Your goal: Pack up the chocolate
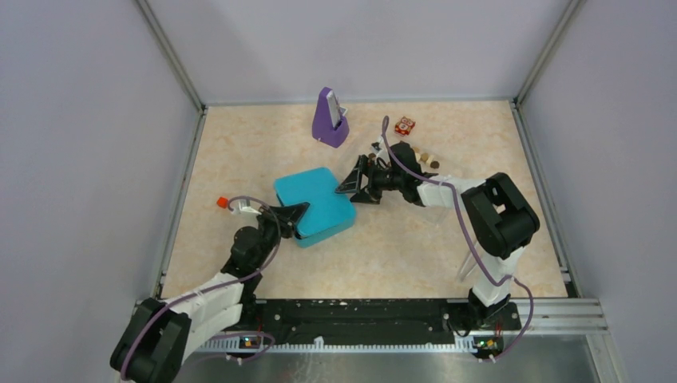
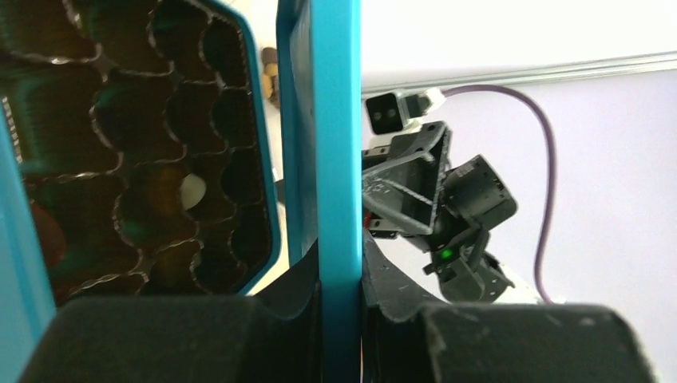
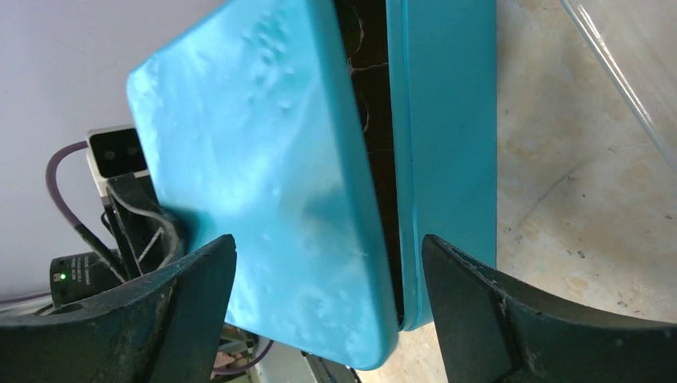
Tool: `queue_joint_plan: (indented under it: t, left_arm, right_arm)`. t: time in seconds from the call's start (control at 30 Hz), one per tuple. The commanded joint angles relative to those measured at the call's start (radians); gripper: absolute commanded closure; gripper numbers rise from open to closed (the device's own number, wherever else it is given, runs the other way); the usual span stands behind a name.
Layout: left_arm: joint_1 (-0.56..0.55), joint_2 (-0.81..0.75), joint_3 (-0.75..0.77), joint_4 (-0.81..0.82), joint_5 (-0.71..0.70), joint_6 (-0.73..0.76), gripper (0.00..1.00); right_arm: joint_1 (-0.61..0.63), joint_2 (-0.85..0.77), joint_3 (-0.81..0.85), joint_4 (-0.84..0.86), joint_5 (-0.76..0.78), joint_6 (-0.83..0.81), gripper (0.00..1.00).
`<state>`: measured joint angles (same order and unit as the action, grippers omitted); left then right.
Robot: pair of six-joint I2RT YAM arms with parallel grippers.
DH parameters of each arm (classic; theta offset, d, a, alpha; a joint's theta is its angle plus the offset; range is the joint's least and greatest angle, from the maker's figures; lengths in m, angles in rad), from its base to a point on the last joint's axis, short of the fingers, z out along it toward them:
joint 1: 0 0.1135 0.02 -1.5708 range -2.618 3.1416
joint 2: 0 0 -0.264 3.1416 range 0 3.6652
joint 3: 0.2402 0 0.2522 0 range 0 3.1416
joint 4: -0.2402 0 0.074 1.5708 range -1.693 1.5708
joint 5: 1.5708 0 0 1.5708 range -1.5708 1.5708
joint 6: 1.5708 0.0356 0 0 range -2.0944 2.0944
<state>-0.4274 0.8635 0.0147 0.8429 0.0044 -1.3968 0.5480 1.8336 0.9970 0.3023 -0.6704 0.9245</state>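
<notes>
Pale lilac walls close in a beige marbled desk [image 1: 239,152]. On it the left tool [image 1: 296,214] is clamped on the near edge of a teal lid [image 1: 313,199] and holds it tilted up off the box [image 3: 447,120]. The right tool [image 1: 358,182] has its fingers spread wide astride the far corner, not closed on it. Inside, a dark cupped tray [image 2: 144,136] shows one cream chocolate [image 2: 192,191]. The loose chocolates [image 1: 427,160] lie in the upper right of the top view, near a red-and-white cube [image 1: 405,125]. They look small, light, hard and smooth, likely to roll or chip, so each wants a gentle pinch across its sides. A purple stand [image 1: 330,120] sits at the back.
</notes>
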Motion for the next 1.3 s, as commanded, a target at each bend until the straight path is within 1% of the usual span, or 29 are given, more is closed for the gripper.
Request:
queue_joint_plan:
  t: [0.0,0.13,0.23,0.33,0.5,0.6,0.73,0.8,1.27]
  left_arm:
    - [0.006,0.075,-0.045,0.113,0.059,0.011,0.87]
    - [0.006,0.169,-0.039,0.186,0.092,0.008,0.90]
    - [0.006,0.194,-0.046,0.225,0.093,0.007,0.92]
    - [0.006,0.155,-0.038,0.182,0.080,0.037,0.92]
    - [0.006,-0.017,0.019,-0.050,0.010,0.116,0.91]
    - [0.007,-0.082,0.010,-0.111,-0.047,0.128,0.89]
    - [0.010,-0.088,-0.010,-0.107,-0.052,0.103,0.88]
    - [0.010,-0.077,-0.047,-0.095,-0.048,0.095,0.88]
    - [0.016,-0.045,-0.036,-0.119,-0.048,0.119,0.86]
  right_arm:
    - [0.013,-0.038,0.022,0.026,0.013,-0.017,0.16]
    - [0.014,-0.039,0.023,0.027,0.012,-0.019,0.16]
    - [0.013,-0.039,0.022,0.023,0.012,-0.022,0.16]
    - [0.013,-0.040,0.020,0.020,0.010,-0.025,0.16]
    - [0.013,-0.040,0.027,0.020,-0.001,-0.028,0.16]
    - [0.015,-0.027,0.039,0.020,-0.011,-0.030,0.16]
    - [0.027,-0.004,0.061,0.014,-0.022,-0.034,0.16]
    - [0.032,0.001,0.069,0.008,-0.020,-0.039,0.16]
    - [0.038,0.015,0.080,-0.007,-0.013,-0.047,0.16]
